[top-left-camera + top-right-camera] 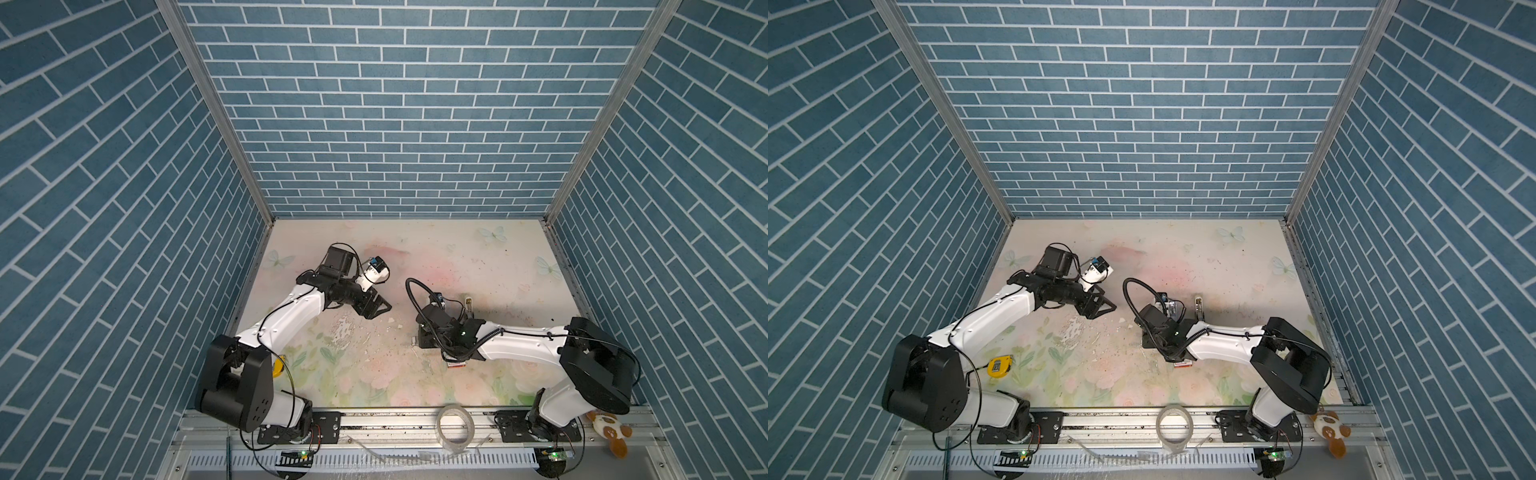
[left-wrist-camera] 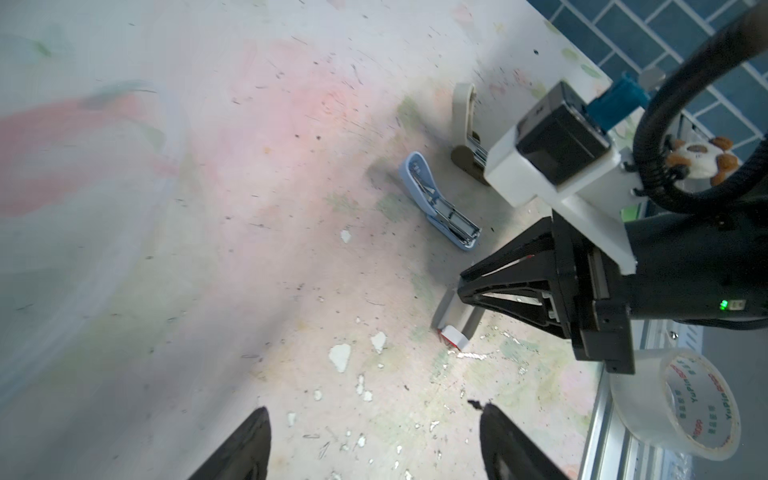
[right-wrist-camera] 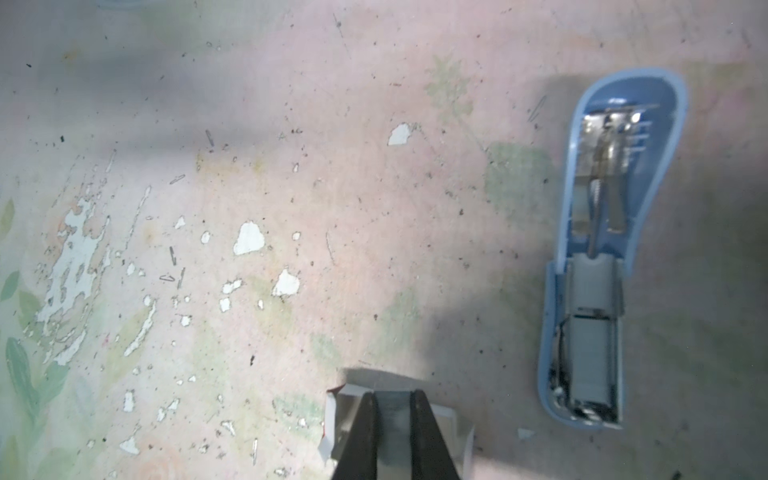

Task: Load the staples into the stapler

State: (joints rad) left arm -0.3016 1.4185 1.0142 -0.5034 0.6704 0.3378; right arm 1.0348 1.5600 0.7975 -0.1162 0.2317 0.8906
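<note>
The staples (image 3: 392, 432) show as a thin grey strip nipped between the fingertips of the right hand (image 3: 392, 395). Its fingers are pressed together on the strip right over the open small white-and-red box (image 3: 331, 415); whether the strip is clear of the box I cannot tell. Read both top views as a clock face with the back wall (image 1: 395, 124) at twelve. This hand is then just off the middle of the surface (image 1: 478, 257) toward three o'clock, its fingertips hidden there under its own wrist. The blue stapler (image 3: 598, 266) lies on the surface near the box but apart from it, flipped open with its lid laid back, and a second strip (image 3: 590, 357) sits in its channel. It lies between the box and a beige stapler (image 2: 463, 120), also hinged open, which in both top views is at three o'clock, just beyond the right wrist. The left hand (image 2: 374, 409) hangs above the surface at about nine o'clock from the middle, fingers spread wide and holding nothing, well apart from both staplers. A yellow tape measure (image 1: 998, 366) lies at eight o'clock near the surface's edge. A roll of clear tape (image 1: 439, 430) rests on the front rail (image 1: 374, 419) at six o'clock, and a plush toy (image 1: 606, 428) lies at the five o'clock corner. Paint flakes (image 3: 249, 237) and loose single staples (image 3: 172, 255) dot the worn floral print.
</note>
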